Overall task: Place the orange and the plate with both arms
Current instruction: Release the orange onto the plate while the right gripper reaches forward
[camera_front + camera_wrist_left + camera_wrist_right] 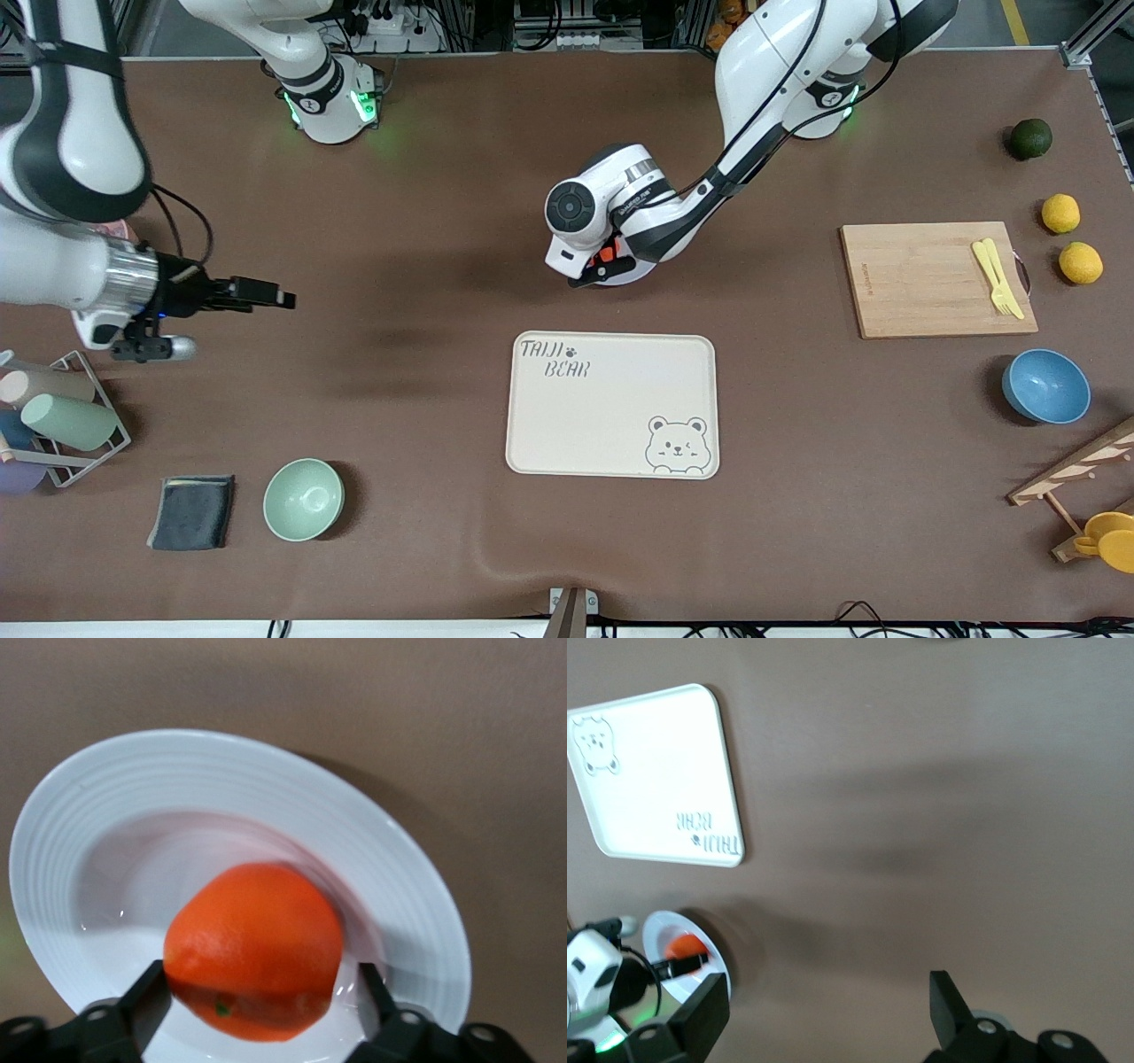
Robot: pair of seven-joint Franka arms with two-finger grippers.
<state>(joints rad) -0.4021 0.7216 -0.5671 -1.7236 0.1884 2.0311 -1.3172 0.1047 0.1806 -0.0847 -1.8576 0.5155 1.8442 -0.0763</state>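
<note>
The white plate [640, 274] lies mid-table, farther from the front camera than the bear tray. The orange [605, 255] rests in its sunken centre. My left gripper [601, 268] is down over the plate, open, with one finger on each side of the orange; a gap shows at one finger. In the left wrist view the orange [255, 943] sits on the plate [106, 797] between the fingers [146, 992]. My right gripper [285, 299] is open and empty over bare table toward the right arm's end. Its wrist view shows the plate [656, 935] and the orange [685, 948] far off.
The cream bear tray [611, 405] lies nearer the camera than the plate. A cutting board [930, 279], two lemons [1060, 213], a dark green fruit [1029, 138] and a blue bowl [1045, 385] are toward the left arm's end. A green bowl [303, 499], a cloth [192, 511] and a cup rack [62, 416] are toward the right arm's end.
</note>
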